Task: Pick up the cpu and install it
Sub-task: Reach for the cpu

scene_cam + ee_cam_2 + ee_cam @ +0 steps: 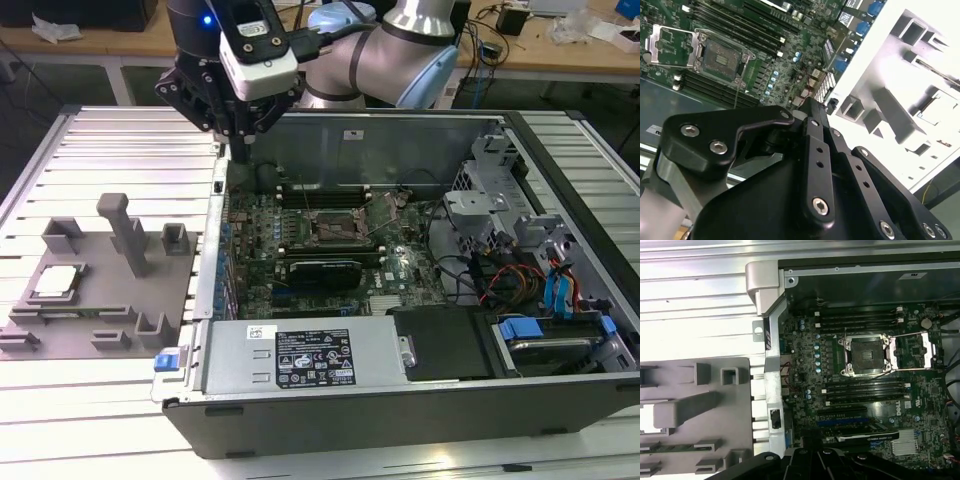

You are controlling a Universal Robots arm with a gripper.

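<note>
While the cpu [55,282] lies in its pocket on the grey holder [100,310] near the exterior view's left edge of the counter [120,140], the gripper [243,145] hangs well apart from it. It sits above the back corner of the open computer case [450,410], close to the case wall that faces the holder. The pick-up looks not yet done. Judging from this, that step calls for the gripper to be over the chip and open wide enough to span it. The socket [335,228] in the middle of the board stands open and empty, its metal frame flipped back.

In the second wrist view, the gripper [810,107] appears drawn together at its tip, and nothing is held in it or touching it. Past it lie the empty socket [722,55] and the bright grey holder [890,115], whose far pockets are too washed out to read.

In the first wrist view, the dark body of the gripper [812,457] edges the picture above the case wall. The socket [865,354] lies on one side of that wall and the holder [695,410] on the other.
</note>
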